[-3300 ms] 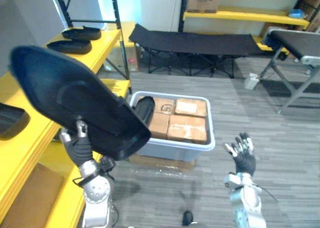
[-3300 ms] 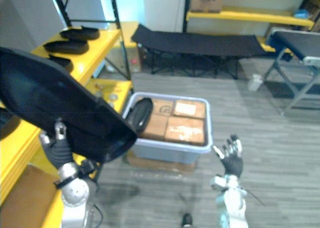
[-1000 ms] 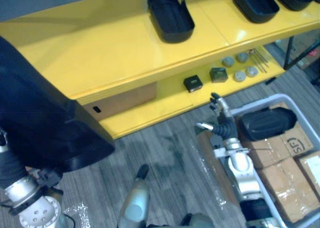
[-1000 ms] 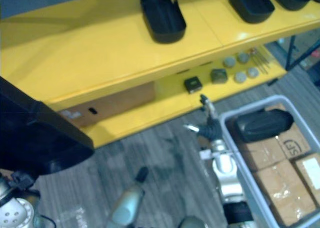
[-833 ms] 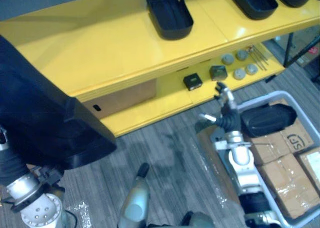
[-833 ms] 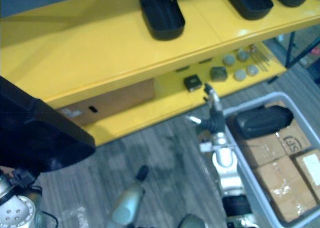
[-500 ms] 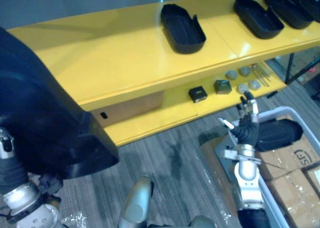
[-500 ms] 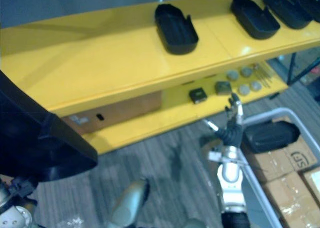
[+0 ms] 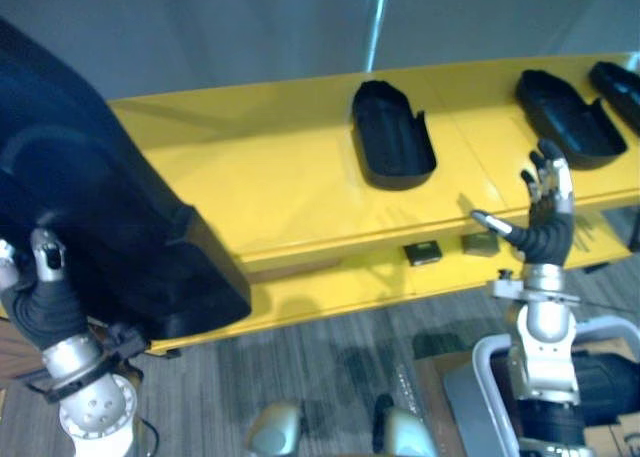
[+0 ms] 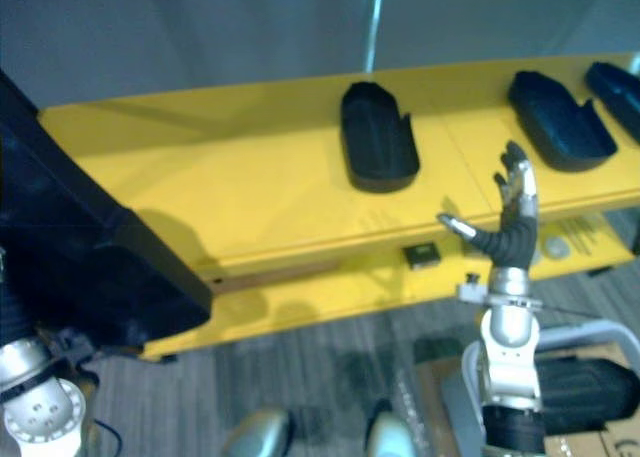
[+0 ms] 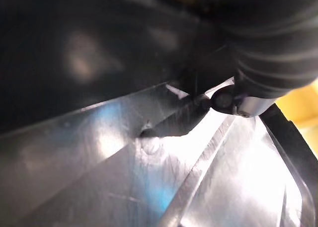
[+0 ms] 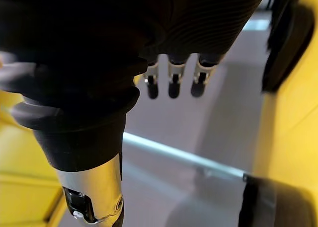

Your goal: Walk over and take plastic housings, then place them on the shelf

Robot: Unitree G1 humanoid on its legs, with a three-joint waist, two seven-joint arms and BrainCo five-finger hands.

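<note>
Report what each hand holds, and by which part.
The left hand grips the black plastic housing at its lower edge, nearest the robot. The right hand is open and empty, raised before the yellow shelf.

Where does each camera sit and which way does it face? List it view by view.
Left eye view: on the head, looking down at the yellow shelf; left hand grips the held housing, right hand raised open.
Right eye view: beside it, same scene.
Left wrist view: left wrist, facing into the held housing; dark cover shows.
Right wrist view: right wrist, facing along straight fingers over the shelf.
Shared: both eye views show the middle housing on the shelf.
</note>
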